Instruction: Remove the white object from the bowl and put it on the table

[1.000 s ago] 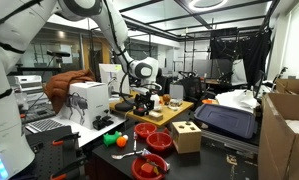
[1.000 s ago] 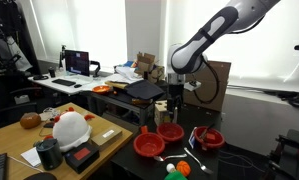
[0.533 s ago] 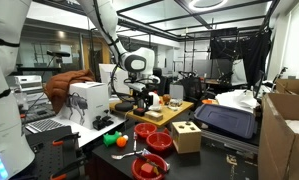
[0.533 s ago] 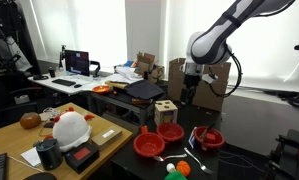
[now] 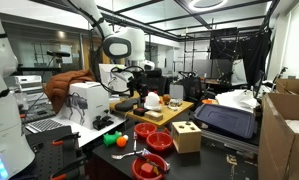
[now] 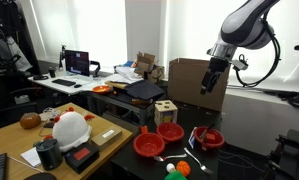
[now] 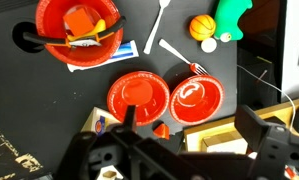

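The white object [image 5: 152, 100] is a small rounded lump resting on the pale wooden slab of the table [image 5: 169, 114], apart from the red bowls; it also shows on the slab [image 6: 71, 128]. My gripper [image 5: 140, 70] hangs high above the table, open and empty, and is seen raised near the window [image 6: 211, 84]. In the wrist view the gripper [image 7: 189, 120] looks down from well above two red bowls [image 7: 139, 97] [image 7: 196, 98]. Its fingers stand wide apart with nothing between them. The white object is mostly hidden behind the gripper in the wrist view.
A third red bowl [image 7: 79, 30] holds orange pieces. White plastic cutlery [image 7: 173, 54], an orange ball [image 7: 201, 26] and a green toy [image 7: 229, 14] lie on the dark top. A wooden block with holes [image 5: 186, 136] stands by the bowls. A white box sits nearby.
The arm has risen and swung away from well above the dark top, by the wooden block. The gripper stayed open. The white object stays on the slab.
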